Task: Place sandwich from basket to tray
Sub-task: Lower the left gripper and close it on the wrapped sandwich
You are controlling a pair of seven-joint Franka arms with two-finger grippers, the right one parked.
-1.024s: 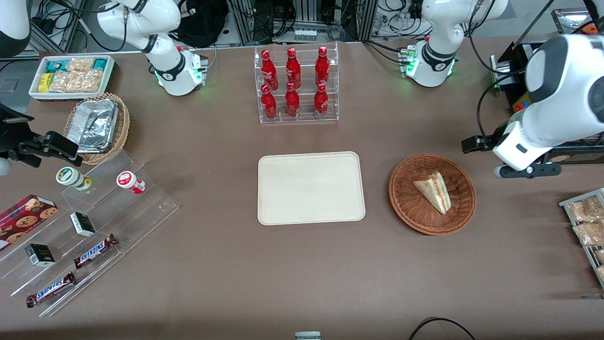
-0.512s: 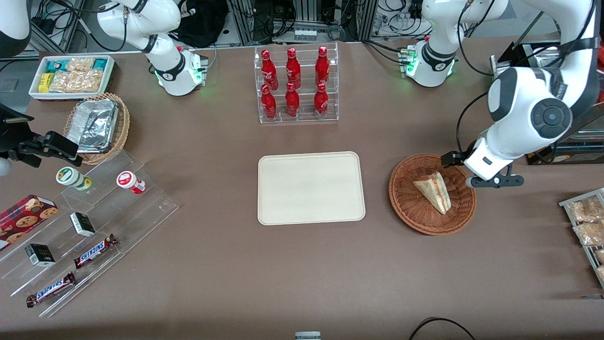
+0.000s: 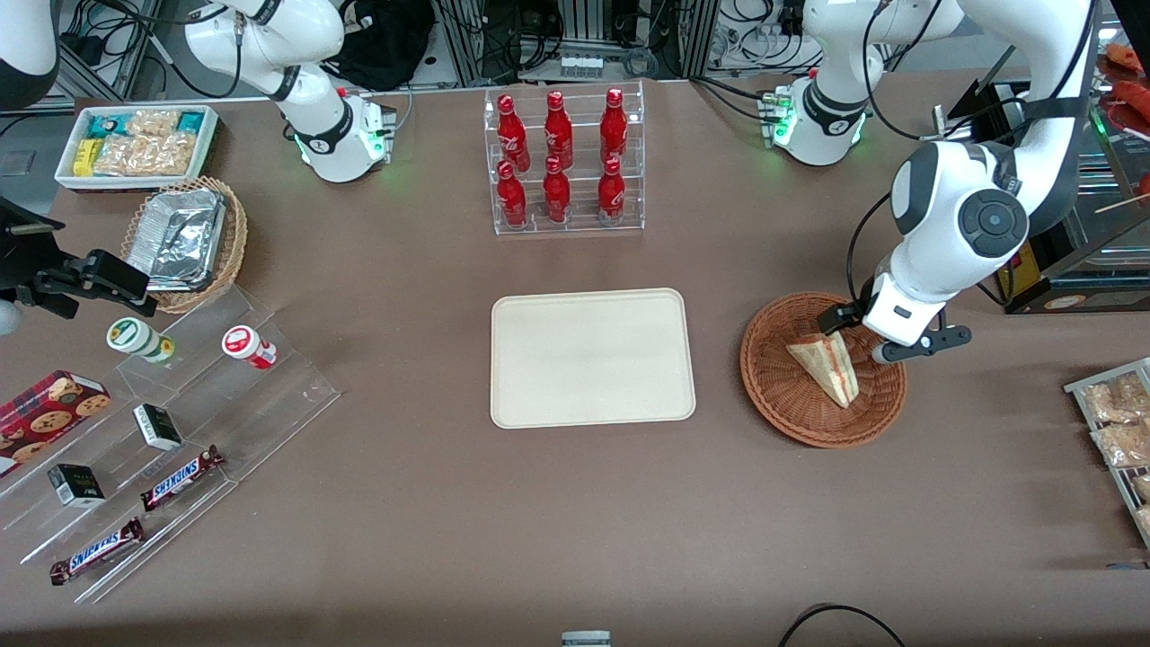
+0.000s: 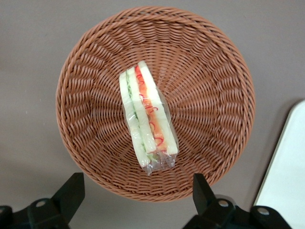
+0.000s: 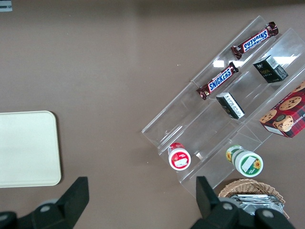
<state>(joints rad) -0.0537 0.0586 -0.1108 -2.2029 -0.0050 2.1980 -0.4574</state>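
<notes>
The sandwich (image 3: 827, 364), a pale wedge in clear wrap with green and orange-red layers, lies in the round reddish-brown basket (image 3: 773, 395). My gripper (image 3: 876, 346) hangs open above the basket's rim, on the side toward the working arm's end of the table, with nothing between its fingers. The left wrist view looks straight down: the sandwich (image 4: 147, 119) rests across the middle of the basket (image 4: 214, 71), and the gripper (image 4: 137, 191) straddles the rim, fingers (image 4: 71, 191) wide apart. The cream tray (image 3: 593, 358) sits empty beside the basket, and its edge shows as the tray (image 4: 286, 181).
A clear rack of red bottles (image 3: 561, 162) stands farther from the front camera than the tray. Toward the parked arm's end are a stepped acrylic shelf of snacks (image 3: 162, 422), a tan basket with foil containers (image 3: 184, 238) and a white bin (image 3: 135, 144). A snack rack (image 3: 1119, 431) sits at the working arm's end.
The left arm has swung in from the working arm's end of the table and come down over the basket's rim. The sandwich, basket and tray have not moved.
</notes>
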